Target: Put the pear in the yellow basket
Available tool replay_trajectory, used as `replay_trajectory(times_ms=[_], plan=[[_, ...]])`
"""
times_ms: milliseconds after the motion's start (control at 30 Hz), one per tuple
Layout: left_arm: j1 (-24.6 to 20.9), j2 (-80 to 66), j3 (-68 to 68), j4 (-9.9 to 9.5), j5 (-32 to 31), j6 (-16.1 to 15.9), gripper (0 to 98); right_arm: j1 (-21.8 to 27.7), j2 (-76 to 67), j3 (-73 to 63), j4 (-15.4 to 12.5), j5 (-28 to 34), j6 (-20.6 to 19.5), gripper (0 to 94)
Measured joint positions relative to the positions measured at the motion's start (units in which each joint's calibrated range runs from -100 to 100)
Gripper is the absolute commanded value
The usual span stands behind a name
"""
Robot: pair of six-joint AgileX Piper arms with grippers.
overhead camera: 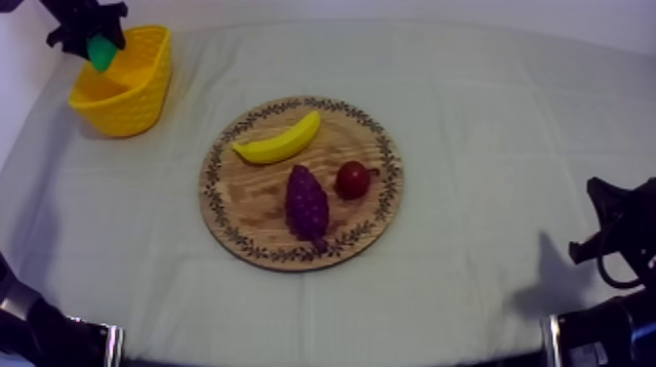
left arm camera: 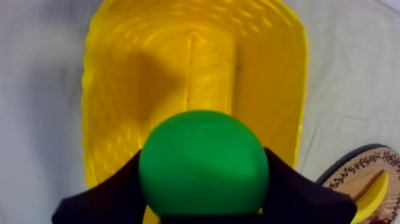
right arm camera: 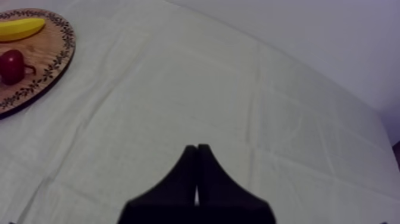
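My left gripper (overhead camera: 98, 49) hangs over the yellow basket (overhead camera: 146, 83) at the table's far left, shut on the green pear (overhead camera: 101, 52). In the left wrist view the pear (left arm camera: 203, 164) sits between the two black fingers (left arm camera: 113, 193), directly above the basket's open inside (left arm camera: 190, 71). The round wooden board (overhead camera: 244, 200) lies mid-table with a banana (overhead camera: 278, 143), a bunch of grapes (overhead camera: 307, 201) and a small red fruit (overhead camera: 352, 180). My right gripper (right arm camera: 197, 156) rests low at the right, its fingers together as a narrow wedge over bare cloth.
The board's rim (left arm camera: 363, 167) and the banana's tip (left arm camera: 374, 193) lie just beside the basket in the left wrist view. The right wrist view has the board's edge (right arm camera: 50, 74), banana (right arm camera: 21, 28) and red fruit (right arm camera: 12, 65). The right arm (overhead camera: 610, 244) stays by the front right edge.
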Motion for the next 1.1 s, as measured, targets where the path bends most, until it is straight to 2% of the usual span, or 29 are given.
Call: replay_trajectory(times_ms=[433,567,800,1100], plan=[[-0.17,9.28,-4.75,0.23,-1.86,-1.5,50.5,0.0,0.0,0.0,0.0,0.0,0.0,0.4],[0.07,11.81,-6.39,0.08,-1.85,-1.65,53.0,0.0,0.0,0.0,0.0,0.0,0.0,0.4],[0.5,13.2,-7.01,0.16,-1.7,-0.86,69.1,0.0,0.0,0.0,0.0,0.0,0.0,0.4],[0.53,13.26,-5.8,-0.52,-0.75,1.82,91.6,0.0,0.0,0.0,0.0,0.0,0.0,0.4]])
